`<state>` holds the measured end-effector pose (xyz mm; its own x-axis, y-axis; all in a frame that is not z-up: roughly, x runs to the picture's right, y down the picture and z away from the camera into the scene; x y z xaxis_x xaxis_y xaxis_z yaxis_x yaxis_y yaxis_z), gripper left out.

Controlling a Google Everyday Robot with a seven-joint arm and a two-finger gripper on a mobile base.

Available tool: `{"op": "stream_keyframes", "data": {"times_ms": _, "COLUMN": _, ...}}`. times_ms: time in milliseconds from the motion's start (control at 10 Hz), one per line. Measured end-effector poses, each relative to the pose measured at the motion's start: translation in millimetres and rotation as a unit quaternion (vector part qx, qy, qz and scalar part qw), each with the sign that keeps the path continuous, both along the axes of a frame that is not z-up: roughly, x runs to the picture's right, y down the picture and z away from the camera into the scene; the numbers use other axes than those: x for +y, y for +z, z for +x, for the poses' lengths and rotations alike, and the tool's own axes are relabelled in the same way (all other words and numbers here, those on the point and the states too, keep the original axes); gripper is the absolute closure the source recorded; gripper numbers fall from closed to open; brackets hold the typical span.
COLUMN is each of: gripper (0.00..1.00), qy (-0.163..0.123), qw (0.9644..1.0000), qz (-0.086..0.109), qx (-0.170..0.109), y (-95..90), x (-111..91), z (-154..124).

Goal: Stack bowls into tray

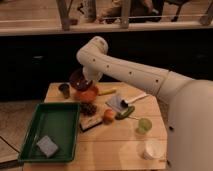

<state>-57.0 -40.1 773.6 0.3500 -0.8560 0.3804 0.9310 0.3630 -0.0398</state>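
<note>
My gripper hangs from the white arm over the back left of the wooden table. It is shut on the rim of the dark maroon bowl and holds it tilted in the air. The bowl hangs just above the bright orange bowl, which rests on the table. The large green tray lies at the front left, to the left of and nearer than the bowls. The arm hides part of the maroon bowl's rim.
A grey sponge lies in the tray. A small dark cup stands left of the bowls. Dark grapes, a black brush, an orange fruit, a banana, a green cup and a white cup sit to the right.
</note>
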Motion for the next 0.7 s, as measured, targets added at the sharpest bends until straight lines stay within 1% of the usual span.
{"op": "stream_keyframes", "data": {"times_ms": 700, "gripper": 0.97, "qy": 0.022, "qw": 0.9991, "qz": -0.014, "qx": -0.033, "y": 40.5, "x": 9, "z": 5}}
